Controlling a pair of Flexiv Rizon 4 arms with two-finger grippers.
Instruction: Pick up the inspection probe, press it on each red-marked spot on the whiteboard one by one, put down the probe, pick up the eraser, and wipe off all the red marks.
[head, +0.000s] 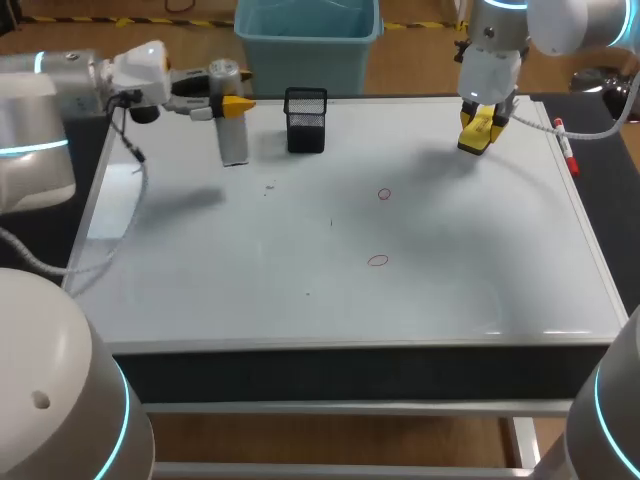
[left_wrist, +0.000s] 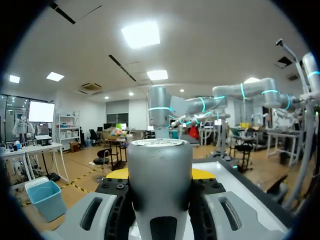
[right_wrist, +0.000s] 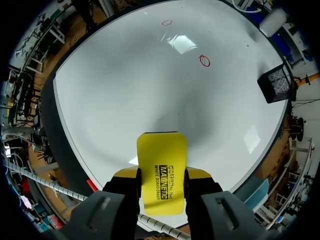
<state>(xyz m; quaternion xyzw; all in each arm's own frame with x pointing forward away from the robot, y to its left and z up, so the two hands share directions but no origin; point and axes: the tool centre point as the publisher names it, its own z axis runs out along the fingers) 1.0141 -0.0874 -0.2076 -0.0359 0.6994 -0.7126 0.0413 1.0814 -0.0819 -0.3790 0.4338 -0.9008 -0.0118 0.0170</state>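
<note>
The inspection probe (head: 233, 140), a grey cylinder, is held upright in the air above the back left of the whiteboard (head: 300, 300). My left gripper (head: 236, 103) comes in level from the left and is shut on its upper part. In the left wrist view the probe (left_wrist: 160, 165) fills the gap between the fingers of the left gripper (left_wrist: 160, 173). My right gripper (head: 481, 128) hangs over the back right of the board, shut on the yellow eraser (head: 478, 136). The eraser (right_wrist: 161, 150) sticks out ahead of the right gripper (right_wrist: 161, 176). Two red marks (head: 384, 194) (head: 377, 261) lie mid-board, seen in the right wrist view as marks (right_wrist: 204, 61) (right_wrist: 166, 22).
A black mesh basket (head: 305, 120) stands at the back of the board, right of the probe; the right wrist view shows the basket (right_wrist: 275, 82) too. A red marker (head: 565, 145) lies along the board's right edge. A few faint dark specks (head: 268, 188) dot the surface.
</note>
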